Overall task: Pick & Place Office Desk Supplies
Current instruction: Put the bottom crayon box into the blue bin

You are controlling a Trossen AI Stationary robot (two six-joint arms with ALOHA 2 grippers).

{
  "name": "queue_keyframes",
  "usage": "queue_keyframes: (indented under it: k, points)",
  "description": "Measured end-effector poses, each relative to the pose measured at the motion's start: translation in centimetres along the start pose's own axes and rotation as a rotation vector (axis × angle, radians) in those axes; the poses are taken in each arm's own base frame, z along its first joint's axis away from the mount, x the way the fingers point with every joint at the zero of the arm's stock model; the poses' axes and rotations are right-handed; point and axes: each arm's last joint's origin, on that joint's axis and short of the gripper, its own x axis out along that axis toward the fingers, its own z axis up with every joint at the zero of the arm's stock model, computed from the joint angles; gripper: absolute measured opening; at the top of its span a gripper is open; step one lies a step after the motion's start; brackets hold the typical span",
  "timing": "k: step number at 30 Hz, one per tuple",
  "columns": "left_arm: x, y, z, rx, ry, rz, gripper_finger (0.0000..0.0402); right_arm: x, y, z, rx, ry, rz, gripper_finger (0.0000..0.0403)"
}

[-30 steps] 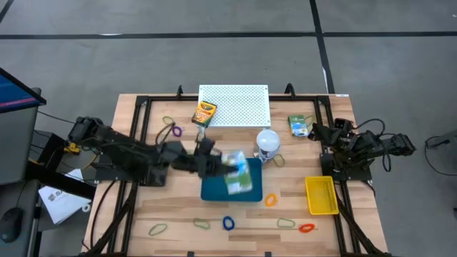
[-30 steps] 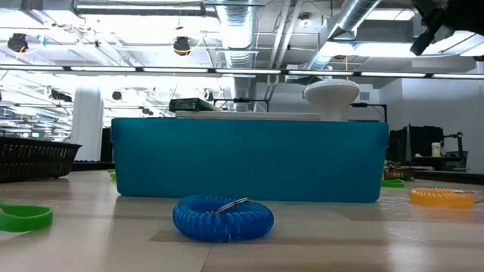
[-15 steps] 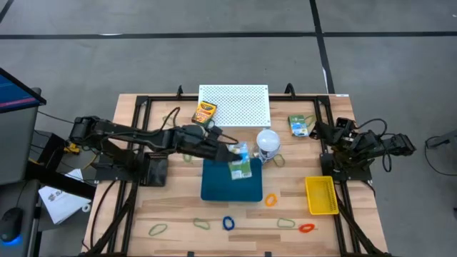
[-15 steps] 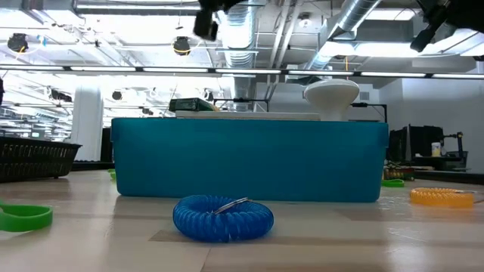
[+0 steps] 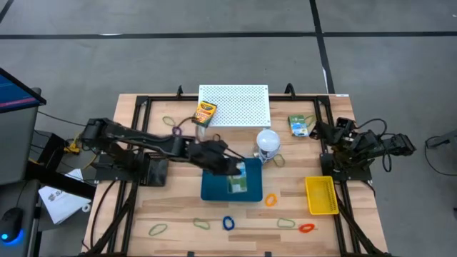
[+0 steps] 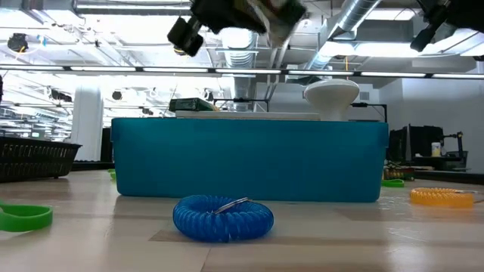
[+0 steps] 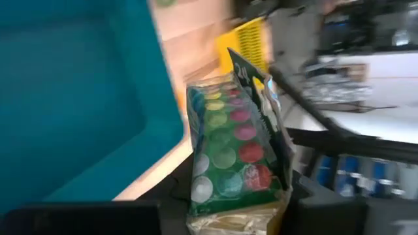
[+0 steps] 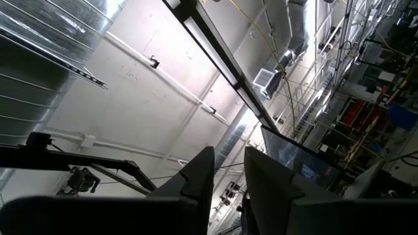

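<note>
high view: the left gripper (image 5: 234, 171) hangs over the teal bin (image 5: 214, 187) at table centre, jaws clamped on a green packet (image 5: 239, 178). the right gripper (image 5: 319, 130) waits at the right edge; its jaws cannot be told here. a crayon box (image 5: 204, 113) lies beyond the bin.

low view: a blue loop (image 6: 223, 217) lies near, in front of the bin (image 6: 249, 160).

left wrist view: the packet (image 7: 235, 153), with coloured dots, sits in the jaws beside the bin (image 7: 78, 98).

right wrist view: narrow gap between fingers (image 8: 196, 176), holding nothing.

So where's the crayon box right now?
In the high view the crayon box lies at the table's far side, touching the left edge of the white perforated board, with a purple loop nearby.
</note>
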Motion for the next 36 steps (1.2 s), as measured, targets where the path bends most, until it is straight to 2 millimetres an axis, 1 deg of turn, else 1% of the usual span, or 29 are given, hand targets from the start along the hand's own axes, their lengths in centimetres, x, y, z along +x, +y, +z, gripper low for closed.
queue_keyframes:
  k: [5,9,13,17,21,24,31,36]
  points:
    - [3.0,-0.6,0.4,0.014,0.048,0.18,0.0094,0.0,0.1,0.1,0.006,0.001,0.019,0.0083]
    - [4.3,-0.8,0.8,0.003,0.072,0.365,0.0093,0.0,0.2,0.0,0.024,0.01,0.03,0.0083]
    - [4.4,-0.3,0.2,-0.046,0.032,0.519,0.0093,0.0,0.2,0.0,0.025,0.026,0.043,0.0083]
    - [4.0,0.4,-0.9,-0.123,-0.022,0.608,0.0093,0.0,0.2,0.0,0.024,0.032,0.048,0.0083]
    - [4.1,1.4,-2.2,-0.175,-0.019,0.655,0.0093,0.0,0.2,-0.1,0.008,0.046,0.059,0.0083]
    - [4.2,2.5,-2.6,-0.199,-0.02,0.713,0.0093,0.0,0.2,-0.1,0.008,0.05,0.064,0.0083]
    - [4.6,5.3,-1.5,-0.224,-0.031,0.803,0.0095,0.0,0.3,-0.1,0.004,0.056,0.069,0.0083]
    - [4.8,6.3,-0.1,-0.182,0.011,0.815,0.0096,0.0,0.3,-0.1,0.004,0.063,0.074,0.0083]
